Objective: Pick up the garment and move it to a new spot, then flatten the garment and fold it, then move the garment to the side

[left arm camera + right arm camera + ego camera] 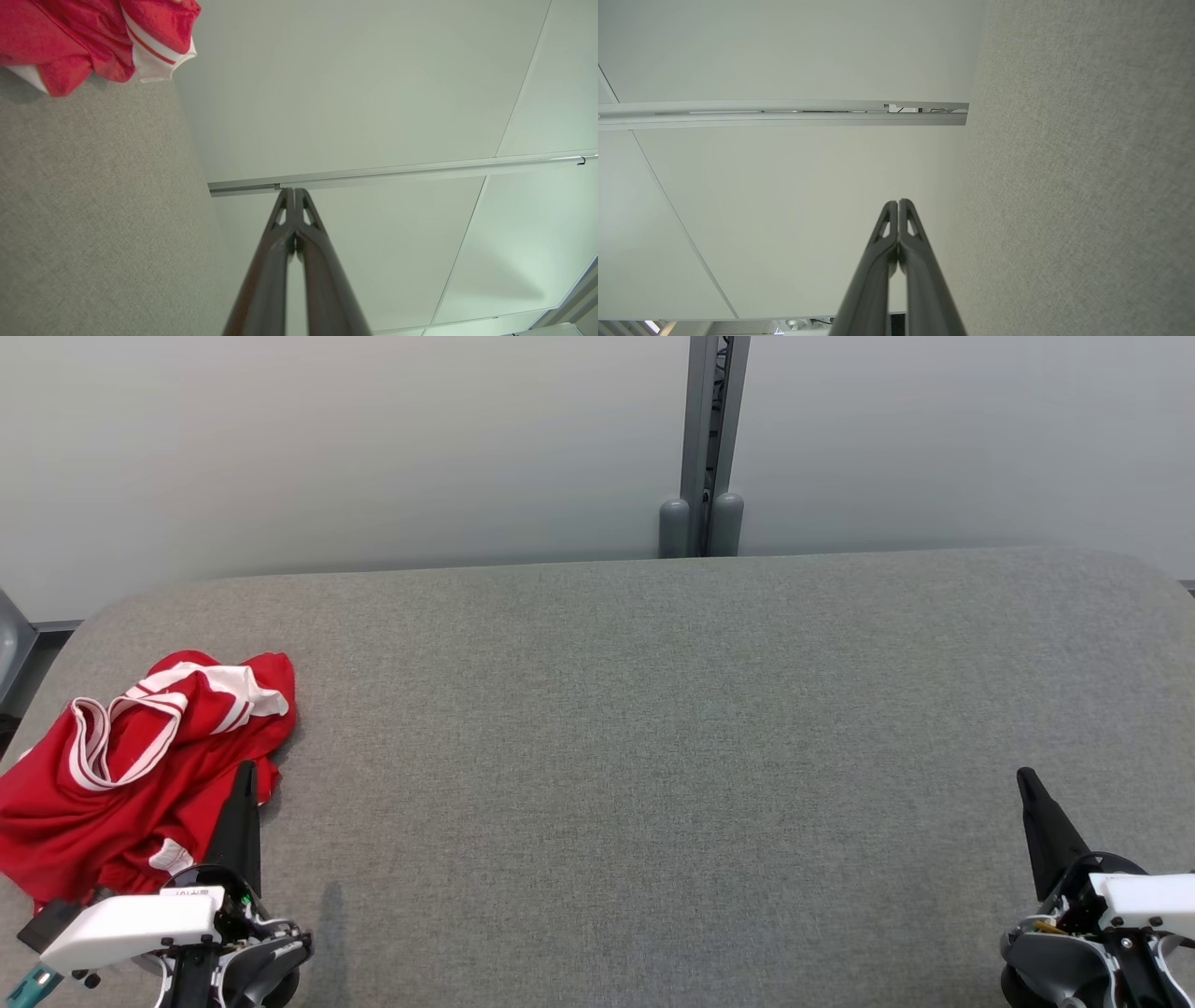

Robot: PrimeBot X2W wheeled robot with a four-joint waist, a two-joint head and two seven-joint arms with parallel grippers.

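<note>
Head view: the garment point(140, 756) is lying crumpled at the left end of the worktop point(653, 756), spilling toward its near-left edge. It is red cloth with white banded trim, bunching into soft folds. The left fingers point(238, 831) are pointing up beside the heap's right edge, overlapping it in this view; I cannot tell whether they touch. The right fingers point(1050, 840) are resting well apart at the far right.

Worktop is showing as grey woven felt with rounded corners. A pale smooth wall point(373, 448) and a grey metal post point(705, 439) are standing behind it.

Left wrist view is adding what the head view hides: both long dark tapering fingers are pressing tip to tip, clenched on nothing, with a striped cuff hanging clear of them. A metal rail point(397, 170) is crossing the wall.

Right wrist view: those fingers are likewise clamping together, empty.
</note>
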